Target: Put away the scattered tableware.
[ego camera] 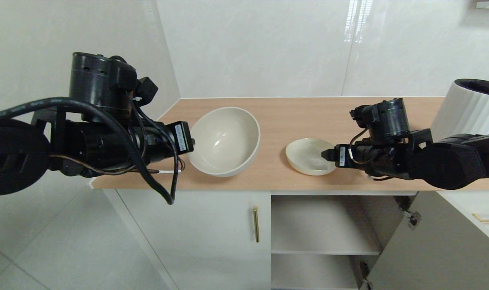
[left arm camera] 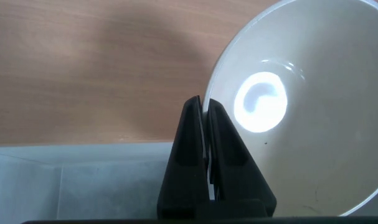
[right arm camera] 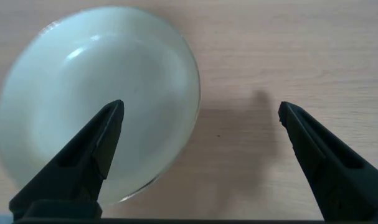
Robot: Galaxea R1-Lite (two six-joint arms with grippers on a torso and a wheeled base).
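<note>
We note a large cream bowl [ego camera: 224,141], glossy and tilted, on the wooden worktop [ego camera: 293,117], its rim pinched by the left tool [left arm camera: 205,107]. Nearby, the right tool [right arm camera: 200,106] is spread wide over the edge of a small pale dish [ego camera: 309,156].

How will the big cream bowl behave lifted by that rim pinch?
The large cream glazed bowl looks rigid and probably heavy; pinched at one rim point by the left gripper, it may pivot. The glossy highlight suggests a slippery surface. Likely chips if dropped on the wooden counter.
</note>
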